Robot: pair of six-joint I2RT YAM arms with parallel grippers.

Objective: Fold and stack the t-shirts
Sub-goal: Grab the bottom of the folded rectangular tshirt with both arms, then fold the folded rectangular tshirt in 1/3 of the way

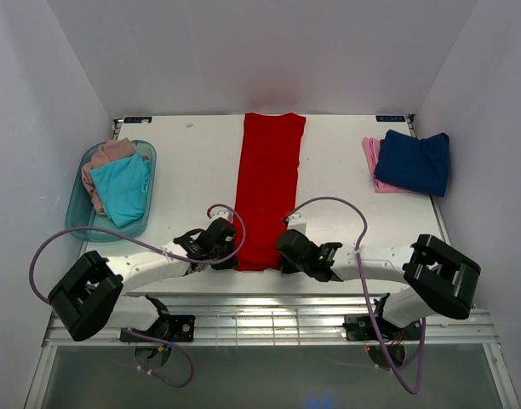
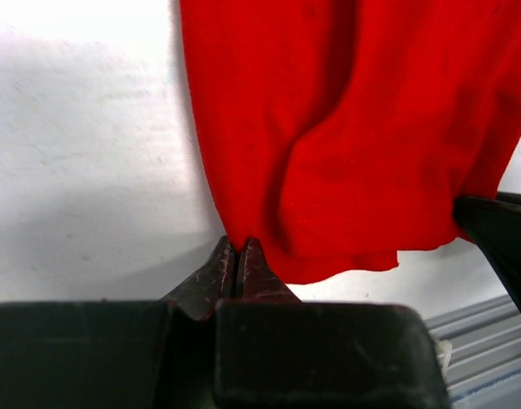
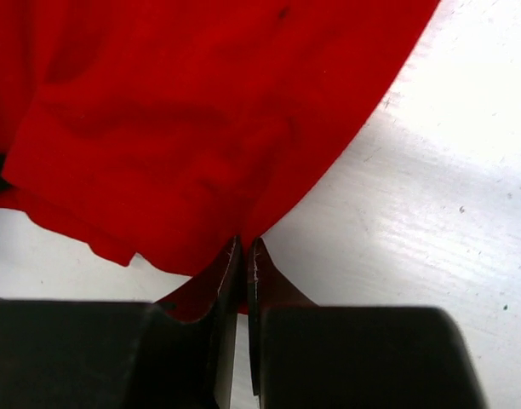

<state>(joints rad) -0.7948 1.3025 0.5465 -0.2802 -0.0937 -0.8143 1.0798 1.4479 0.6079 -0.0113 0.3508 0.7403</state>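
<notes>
The red t-shirt [image 1: 267, 187] lies as a long narrow strip down the middle of the table, from the back edge to the near edge. My left gripper [image 1: 228, 252] is shut on its near left corner [image 2: 243, 230]. My right gripper [image 1: 286, 251] is shut on its near right corner [image 3: 243, 226]. The near hem is bunched between the two grippers. A folded navy blue t-shirt [image 1: 414, 160] lies on a light pink t-shirt [image 1: 371, 158] at the back right. A turquoise t-shirt [image 1: 123, 187] and a dusty pink-beige t-shirt [image 1: 107, 158] lie crumpled in the tub.
A translucent teal plastic tub [image 1: 77, 213] stands at the left edge of the table. White walls close in the back and both sides. A metal rail [image 1: 269, 319] runs along the near edge by the arm bases.
</notes>
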